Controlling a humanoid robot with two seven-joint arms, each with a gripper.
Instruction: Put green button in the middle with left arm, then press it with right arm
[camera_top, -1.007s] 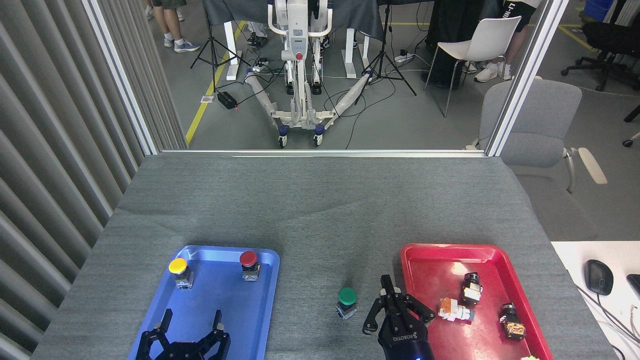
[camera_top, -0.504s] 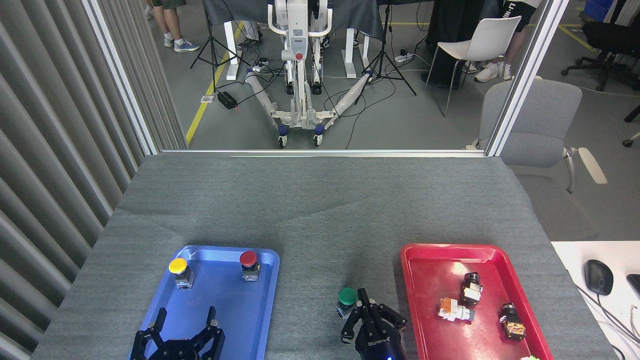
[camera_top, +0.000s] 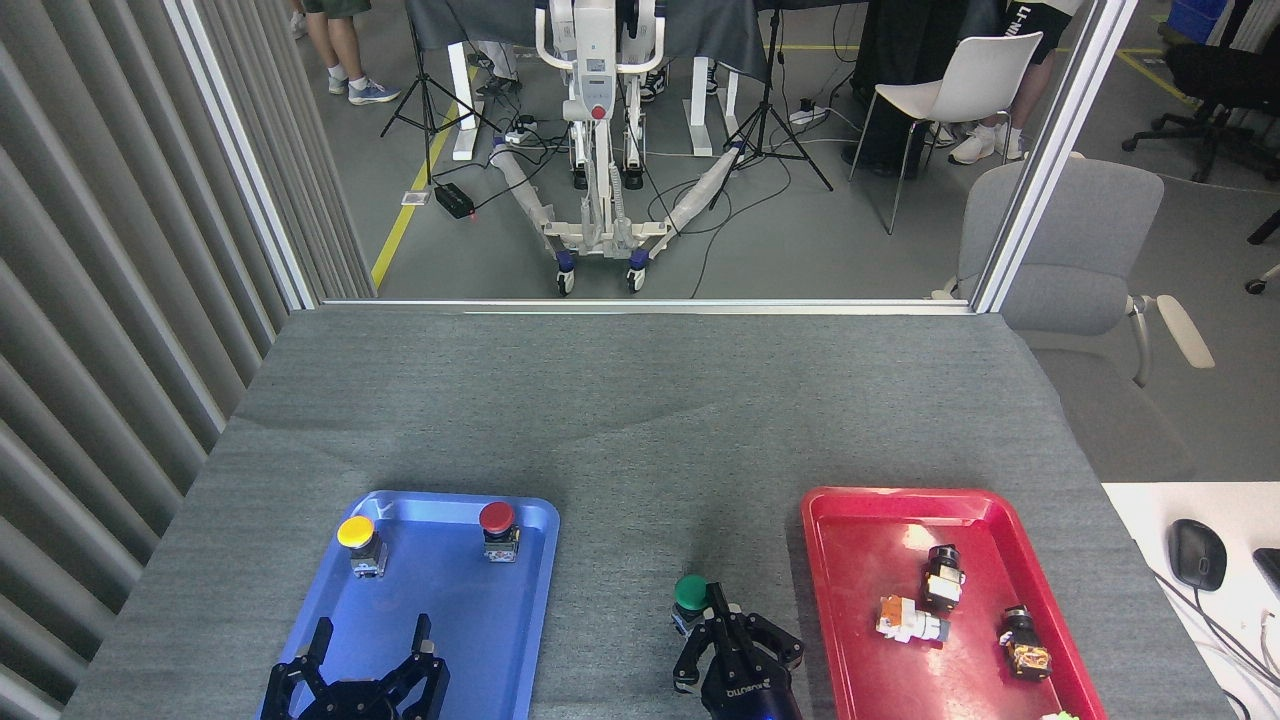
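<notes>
Three buttons: yellow button (camera_top: 355, 532) and red button (camera_top: 496, 517) on blue tray (camera_top: 520, 640), green button (camera_top: 692, 593) on the table (camera_top: 640, 420). Right gripper (camera_top: 722, 610) touches it from 5 o'clock, fingers drawn narrow. Left gripper (camera_top: 368, 638) spread wide.

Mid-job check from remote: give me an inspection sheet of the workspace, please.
Surface: grey table cloth, far half bare.
Job's things: green button upright on the cloth between blue tray and red tray.
Clutter: yellow button and red button in the blue tray; small parts in the red tray.
Grippers: left gripper open over the blue tray; right gripper fingertip at the green button, contact unclear.
Cables: nothing seen on the table; floor cables beyond.
Surroundings: chairs, people's legs.
</notes>
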